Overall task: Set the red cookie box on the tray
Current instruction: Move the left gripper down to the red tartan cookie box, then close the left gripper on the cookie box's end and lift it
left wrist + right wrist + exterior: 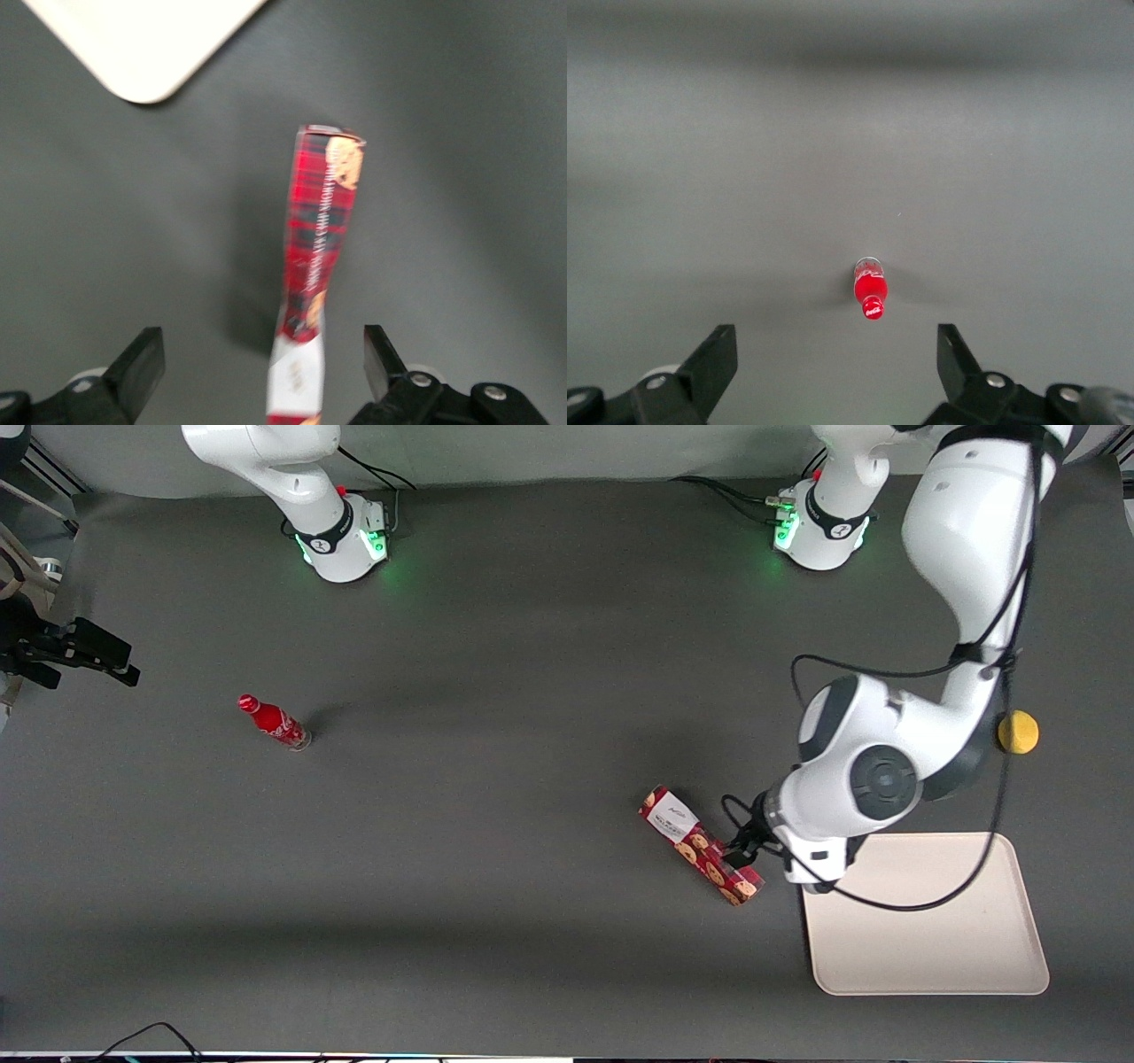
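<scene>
Hovering gripper point(257, 367), fingers point(137, 367) spread, seemingly above red cookie box point(317, 266) beside tray point(930, 917).

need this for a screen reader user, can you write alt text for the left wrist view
The open gripper hovers above the red cookie box, which lies on the dark table, its white-labelled end between the two fingers. A rounded corner of the cream-white tray shows nearby, apart from the box.
</scene>
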You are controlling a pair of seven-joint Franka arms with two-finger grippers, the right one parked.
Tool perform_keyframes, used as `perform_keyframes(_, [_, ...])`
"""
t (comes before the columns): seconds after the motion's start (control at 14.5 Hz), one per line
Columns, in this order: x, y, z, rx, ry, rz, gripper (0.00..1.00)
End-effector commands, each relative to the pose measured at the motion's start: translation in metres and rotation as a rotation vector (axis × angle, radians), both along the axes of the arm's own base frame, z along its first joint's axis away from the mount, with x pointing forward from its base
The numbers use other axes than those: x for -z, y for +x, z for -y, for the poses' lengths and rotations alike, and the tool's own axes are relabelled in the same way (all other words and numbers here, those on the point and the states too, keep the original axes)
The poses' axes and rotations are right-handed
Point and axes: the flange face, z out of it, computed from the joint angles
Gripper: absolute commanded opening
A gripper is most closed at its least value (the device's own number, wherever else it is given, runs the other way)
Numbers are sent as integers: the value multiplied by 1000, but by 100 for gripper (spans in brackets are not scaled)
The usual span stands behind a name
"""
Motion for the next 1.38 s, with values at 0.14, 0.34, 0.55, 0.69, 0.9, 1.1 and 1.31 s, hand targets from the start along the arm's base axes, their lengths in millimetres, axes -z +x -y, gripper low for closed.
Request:
perform_keyframes(0.14, [105, 0, 43, -15, 46, 60, 100])
perform_keyframes(0.34, [138, -10, 46, 18, 60, 54, 53])
perform_keyframes(0.55, [142, -13, 45, 41, 63, 45, 0])
perform_keyframes(0.69, [142, -13, 44, 41, 62, 44, 0])
perform_keyframes(0.9, [135, -10, 42, 48, 64, 50, 0])
perform_keyframes(1.1, [102, -1, 34, 47, 59, 89, 0])
perform_keyframes(1.31, [54, 14, 9, 53, 95, 90, 0])
